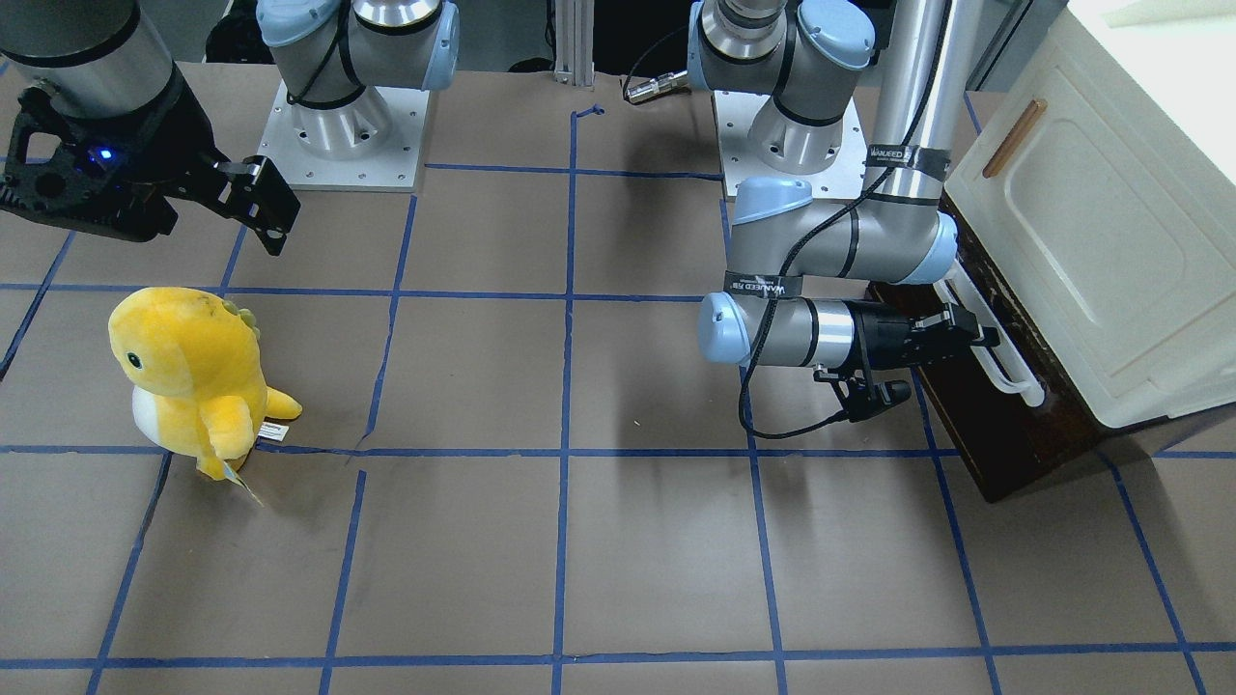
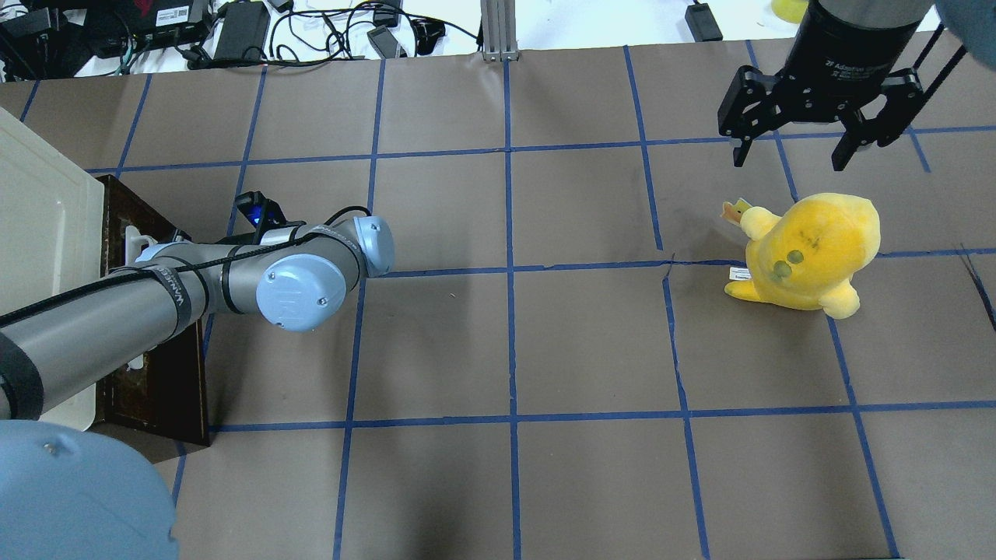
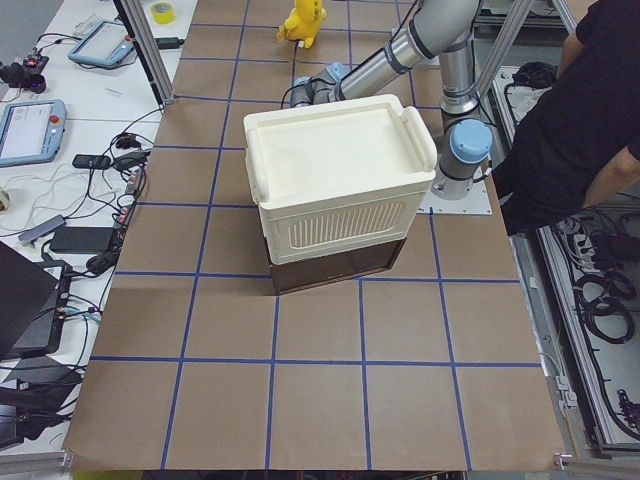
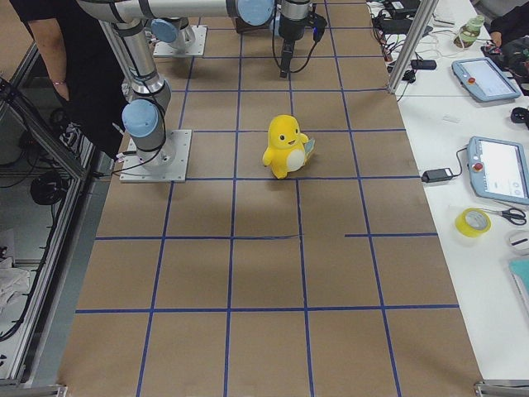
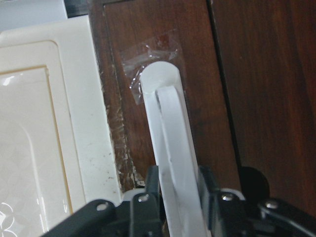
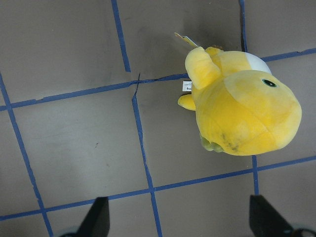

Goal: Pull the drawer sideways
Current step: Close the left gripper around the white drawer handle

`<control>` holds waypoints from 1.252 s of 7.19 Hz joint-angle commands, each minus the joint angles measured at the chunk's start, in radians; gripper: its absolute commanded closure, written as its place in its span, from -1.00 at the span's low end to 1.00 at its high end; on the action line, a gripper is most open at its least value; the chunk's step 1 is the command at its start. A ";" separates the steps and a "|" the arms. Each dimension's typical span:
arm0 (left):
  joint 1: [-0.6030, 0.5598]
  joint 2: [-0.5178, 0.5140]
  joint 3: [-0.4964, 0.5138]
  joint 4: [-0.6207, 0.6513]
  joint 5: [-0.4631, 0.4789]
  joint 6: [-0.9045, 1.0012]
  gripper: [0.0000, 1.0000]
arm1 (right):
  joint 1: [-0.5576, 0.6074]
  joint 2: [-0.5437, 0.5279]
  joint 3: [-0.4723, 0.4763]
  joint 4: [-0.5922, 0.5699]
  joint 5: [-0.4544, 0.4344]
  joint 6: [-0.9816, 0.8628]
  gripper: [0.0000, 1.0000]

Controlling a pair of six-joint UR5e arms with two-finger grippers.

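Left gripper [image 5: 178, 181] part open around the white bar handle [image 5: 170, 128] of the 1 drawer [image 1: 1024, 434], 1 finger each side. The drawer's dark brown front sits under the 1 cream cabinet [image 1: 1110, 241] at the table's [image 2: 506, 350] left end. Right gripper [image 2: 787, 159] spread wide, holding nothing, above 1 yellow dinosaur plush [image 2: 809, 249]

Dark brown drawer [image 1: 1014, 436], long white bar handle [image 5: 170, 143]
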 commanded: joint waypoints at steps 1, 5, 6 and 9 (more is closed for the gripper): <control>-0.001 -0.012 0.001 0.003 -0.004 -0.016 0.26 | 0.001 0.000 0.000 0.000 0.000 0.000 -1.00; -0.006 -0.012 0.007 0.010 -0.007 -0.014 0.46 | 0.001 0.000 0.000 0.002 0.000 0.000 -1.00; -0.009 -0.014 0.007 0.013 -0.007 -0.013 0.47 | 0.001 0.000 0.000 0.002 0.000 0.000 -1.00; -0.027 -0.017 0.007 0.018 -0.007 -0.010 0.52 | -0.001 0.000 0.000 0.000 0.000 0.000 -1.00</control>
